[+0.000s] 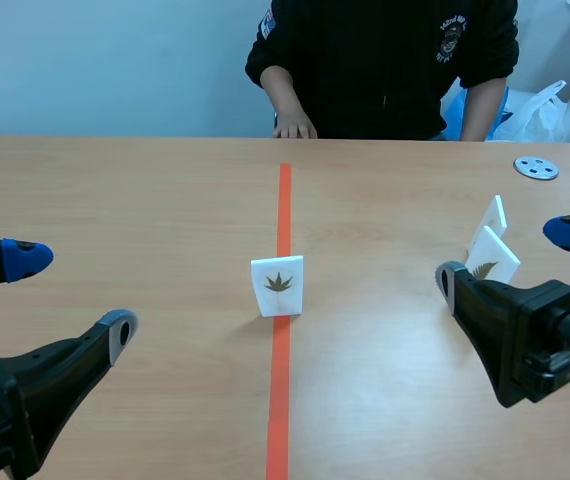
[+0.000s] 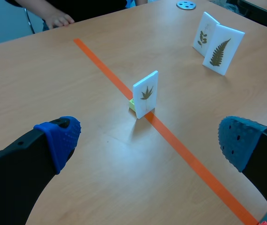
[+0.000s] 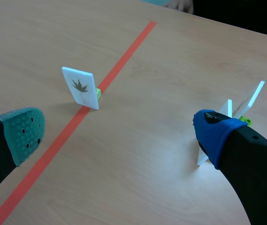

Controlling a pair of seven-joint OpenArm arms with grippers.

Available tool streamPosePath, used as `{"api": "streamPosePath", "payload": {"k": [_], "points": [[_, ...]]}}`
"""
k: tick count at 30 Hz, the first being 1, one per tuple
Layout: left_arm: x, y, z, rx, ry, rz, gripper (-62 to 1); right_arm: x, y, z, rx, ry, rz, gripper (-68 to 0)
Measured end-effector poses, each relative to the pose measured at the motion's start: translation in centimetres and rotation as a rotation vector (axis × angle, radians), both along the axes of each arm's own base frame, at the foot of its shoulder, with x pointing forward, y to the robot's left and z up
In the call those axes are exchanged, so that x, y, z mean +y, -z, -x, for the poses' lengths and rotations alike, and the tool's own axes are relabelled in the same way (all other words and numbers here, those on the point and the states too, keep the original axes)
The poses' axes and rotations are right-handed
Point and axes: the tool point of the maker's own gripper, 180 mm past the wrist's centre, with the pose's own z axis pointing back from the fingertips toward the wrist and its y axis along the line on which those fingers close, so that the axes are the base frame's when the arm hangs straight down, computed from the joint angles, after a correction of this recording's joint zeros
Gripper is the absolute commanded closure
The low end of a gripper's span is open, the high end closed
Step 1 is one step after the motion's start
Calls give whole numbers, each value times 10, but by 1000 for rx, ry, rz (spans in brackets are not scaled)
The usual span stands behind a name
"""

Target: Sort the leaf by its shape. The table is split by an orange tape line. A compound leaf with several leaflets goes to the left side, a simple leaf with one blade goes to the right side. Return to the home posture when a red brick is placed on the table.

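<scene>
Three white cards stand upright on the wooden table (image 1: 145, 200). The middle card (image 1: 277, 286) sits right on the orange tape line (image 1: 283, 200), on a small yellow-green foot (image 3: 98, 93). It shows a dark leaf with pointed lobes spread like a star. The other two stand well to the right of the line: the fern card (image 2: 222, 49) and, just behind it, the leaflet card (image 2: 203, 33). The left gripper (image 1: 73, 297) hangs left of the line, jaws wide apart. The right gripper (image 1: 511, 258) hangs right of the line near the fern card, jaws also spread. A grey disc (image 1: 536, 168) lies far right of the line. A person's hand (image 1: 293, 128) rests near the line's far end.
</scene>
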Motion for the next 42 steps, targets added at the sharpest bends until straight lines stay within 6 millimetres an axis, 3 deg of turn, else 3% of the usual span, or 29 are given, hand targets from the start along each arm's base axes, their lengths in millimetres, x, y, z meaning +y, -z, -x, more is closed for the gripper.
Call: {"api": "streamPosePath", "payload": {"k": [19, 26, 36, 42], "points": [[-2, -3, -2, -11, 13, 3, -623, 0, 0, 0, 0, 0, 0, -679], [-14, -9, -24, -78, 59, -26, -623, 0, 0, 0, 0, 0, 0, -679], [-26, 57, -58, 11, 73, -13, -623, -1, 1, 0, 3, 2, 1, -679], [-45, 79, -84, 6, 97, 22, -623, -1, 1, 0, 2, 3, 2, -679]]}}
